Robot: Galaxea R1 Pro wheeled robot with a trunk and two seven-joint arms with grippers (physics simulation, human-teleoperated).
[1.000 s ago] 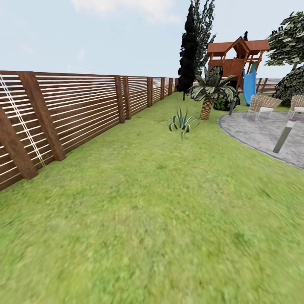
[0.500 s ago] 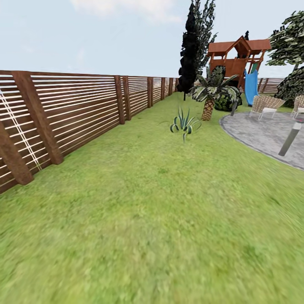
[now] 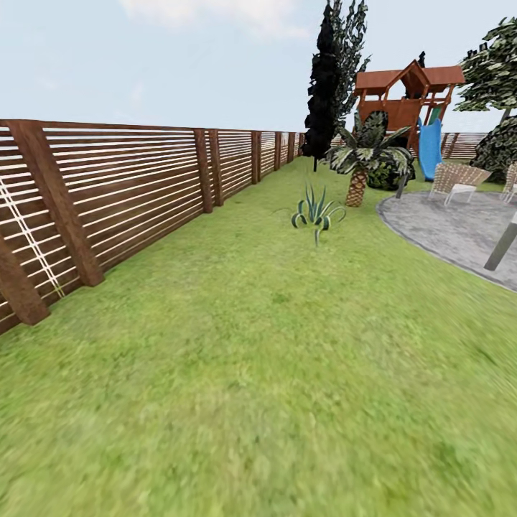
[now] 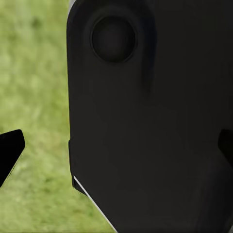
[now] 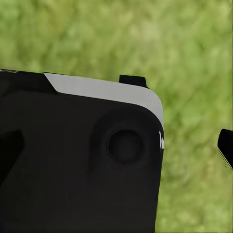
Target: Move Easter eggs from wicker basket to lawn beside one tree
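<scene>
The lawn (image 3: 273, 373) stretches ahead through the garden, mottled green, beside a brown slatted fence (image 3: 129, 187). The Easter eggs and the wicker basket are out of view. In the left wrist view my left gripper (image 4: 116, 150) is open, one black fingertip (image 4: 9, 153) at each side of the picture, with the robot's black body and grass behind. The right gripper (image 5: 116, 148) is open too, one fingertip (image 5: 226, 145) showing over blurred grass (image 5: 194, 58).
A spiky plant (image 3: 316, 212) and a small palm (image 3: 362, 161) stand mid-lawn ahead. Behind them are a dark cypress (image 3: 323, 86) and a wooden playset (image 3: 402, 100) with a blue slide (image 3: 429, 147). A grey paved patio (image 3: 452, 226) with chairs (image 3: 456, 179) and a short post (image 3: 502, 244) lies right.
The whole head view has shifted: the fence posts slide left and the plants, patio and post drift right and slightly nearer, so the camera is moving. Nothing in the garden itself has moved.
</scene>
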